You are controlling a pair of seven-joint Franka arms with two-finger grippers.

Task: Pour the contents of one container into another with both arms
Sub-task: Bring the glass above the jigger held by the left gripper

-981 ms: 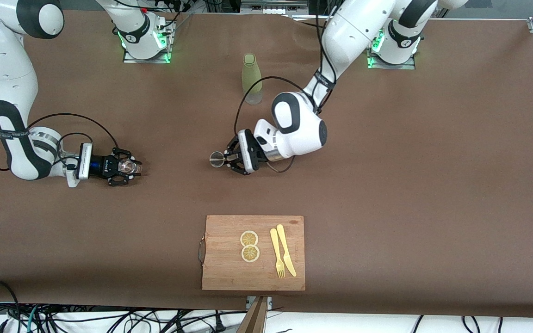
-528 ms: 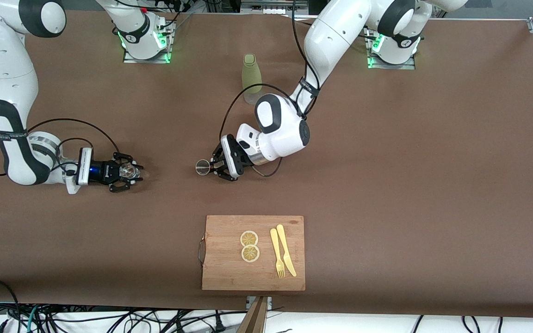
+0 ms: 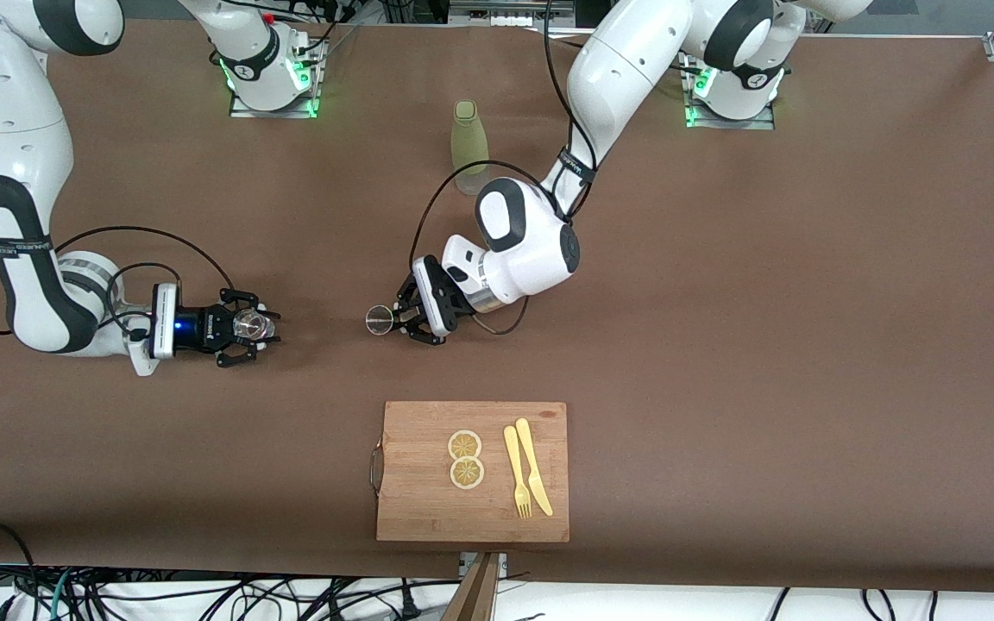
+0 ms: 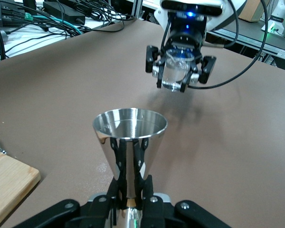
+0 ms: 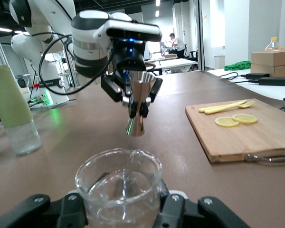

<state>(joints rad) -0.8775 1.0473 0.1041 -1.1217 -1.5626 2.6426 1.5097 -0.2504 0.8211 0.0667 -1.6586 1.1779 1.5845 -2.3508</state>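
Jigger [image 3: 379, 319], the small shiny steel hourglass one, hangs upright over the brown counter [image 3: 764, 302], pinched at its waist by the left claw [image 3: 400, 316]. The right claw [image 3: 257, 329] grips a small clear glass cup [image 3: 248, 324], well apart. Tipping before the rims line up would probably spill. Open counter lies between them; the wooden cutting board [image 3: 428, 500] sits nearer the camera.

A tall olive-green bottle [image 3: 468, 147] stood upright on the brown desk [image 3: 808, 345]. Nearer the front camera lay a rectangular wooden cutting board [image 3: 411, 509] carrying two lemon slices [image 3: 465, 459], a yellow plastic fork [image 3: 516, 473] and knife [image 3: 533, 467].
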